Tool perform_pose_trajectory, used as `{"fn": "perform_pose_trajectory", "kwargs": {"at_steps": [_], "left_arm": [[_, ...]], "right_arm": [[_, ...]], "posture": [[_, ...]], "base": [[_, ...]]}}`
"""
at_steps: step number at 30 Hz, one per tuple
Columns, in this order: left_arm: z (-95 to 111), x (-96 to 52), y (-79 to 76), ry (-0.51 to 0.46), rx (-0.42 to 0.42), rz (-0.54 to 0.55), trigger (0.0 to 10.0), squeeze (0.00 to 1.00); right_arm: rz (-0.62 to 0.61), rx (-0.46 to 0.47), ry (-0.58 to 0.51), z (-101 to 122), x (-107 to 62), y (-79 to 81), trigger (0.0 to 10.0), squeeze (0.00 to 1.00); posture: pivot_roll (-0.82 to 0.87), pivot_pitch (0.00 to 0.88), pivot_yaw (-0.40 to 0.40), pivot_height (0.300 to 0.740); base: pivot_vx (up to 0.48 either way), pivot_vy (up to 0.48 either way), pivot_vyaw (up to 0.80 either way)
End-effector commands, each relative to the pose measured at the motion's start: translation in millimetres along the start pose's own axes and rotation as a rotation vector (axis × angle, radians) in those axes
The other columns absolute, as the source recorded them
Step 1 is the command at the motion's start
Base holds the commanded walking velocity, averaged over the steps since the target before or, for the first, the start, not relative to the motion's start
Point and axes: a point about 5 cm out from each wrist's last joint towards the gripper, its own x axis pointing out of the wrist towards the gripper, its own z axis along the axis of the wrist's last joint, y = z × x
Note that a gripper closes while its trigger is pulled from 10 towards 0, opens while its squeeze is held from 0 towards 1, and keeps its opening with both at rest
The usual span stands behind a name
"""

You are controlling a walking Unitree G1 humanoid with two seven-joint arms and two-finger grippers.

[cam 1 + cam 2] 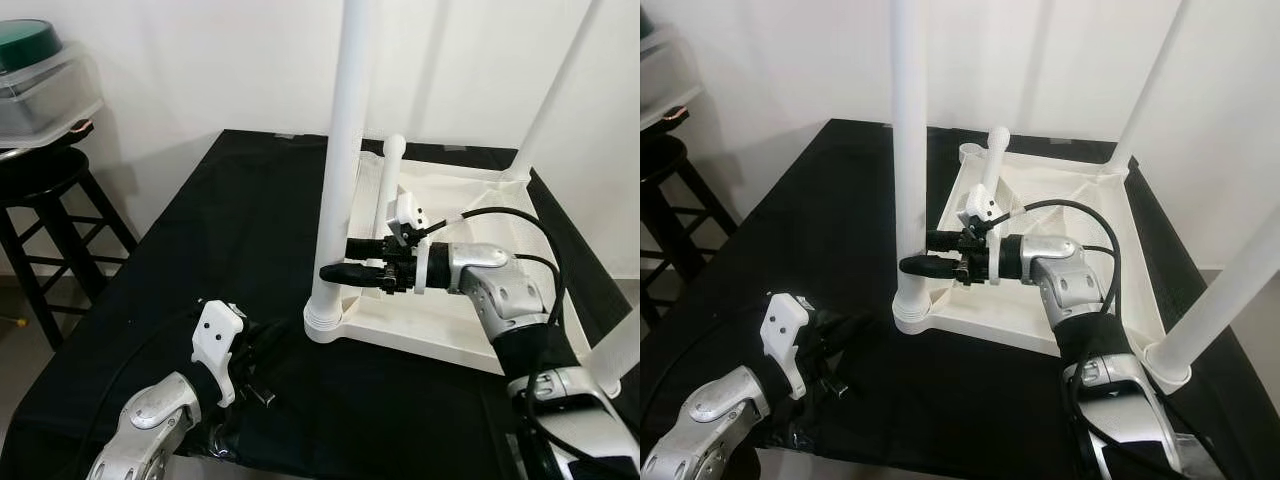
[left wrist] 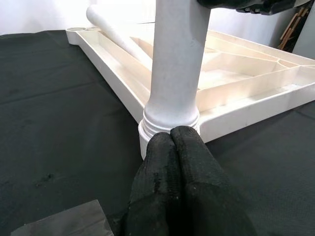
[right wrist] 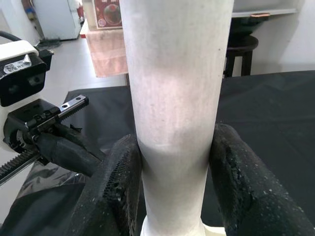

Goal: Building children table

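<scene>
A: Location of the table top (image 1: 440,310)?
B: Inverted on the black cloth (image 1: 210,240). Near-left leg (image 1: 340,150) stands upright in its corner socket.
A: Right gripper (image 1: 335,272)?
B: Fingers clamped on that leg, low down.
A: Left gripper (image 2: 174,142)?
B: Fingers pressed together, tips beside the socket base. Black stool (image 1: 40,200) stands far left.

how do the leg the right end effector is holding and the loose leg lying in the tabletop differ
The held leg stands upright in a corner socket of the upturned tabletop; the loose leg lies slanted inside the frame, fitted to nothing. The right end effector grips the held leg low down, fingers on both sides, while nothing grips the loose one. The left end effector, shut, sits at the held leg's base. Both are white round legs.
</scene>
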Motion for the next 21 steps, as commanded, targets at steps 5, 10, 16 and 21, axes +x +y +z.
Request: {"fn": "perform_pose_trajectory", "kwargs": {"at_steps": [5,10,16,21], "left_arm": [[-2.6,-0.4,-2.2,-0.001,-0.014,-0.004,10.0,0.0],[-1.9,-1.2,-2.2,-0.004,-0.015,-0.004,10.0,0.0],[-0.3,-4.4,2.9,-0.002,-0.013,-0.006,10.0,0.0],[-0.9,-3.2,2.7,-0.007,-0.027,-0.005,10.0,0.0]], "right_arm": [[-0.002,-0.013,-0.014,-3.7,-2.8,1.9,0.0,0.0],[-0.195,0.006,0.038,-20.2,2.9,11.4,0.0,0.0],[-0.662,0.165,0.005,-47.7,46.6,67.6,0.0,0.0],[-0.653,0.236,0.065,-63.4,43.4,64.9,0.0,0.0]], "posture": [[0.04,0.044,-0.05,0.74],[0.03,0.052,-0.061,0.74],[-0.02,0.065,-0.009,0.74],[0.0,0.065,-0.026,0.74]], "base": [[0.0,0.0,0.0],[0.0,0.0,0.0],[0.0,0.0,0.0],[0.0,0.0,0.0]]}}
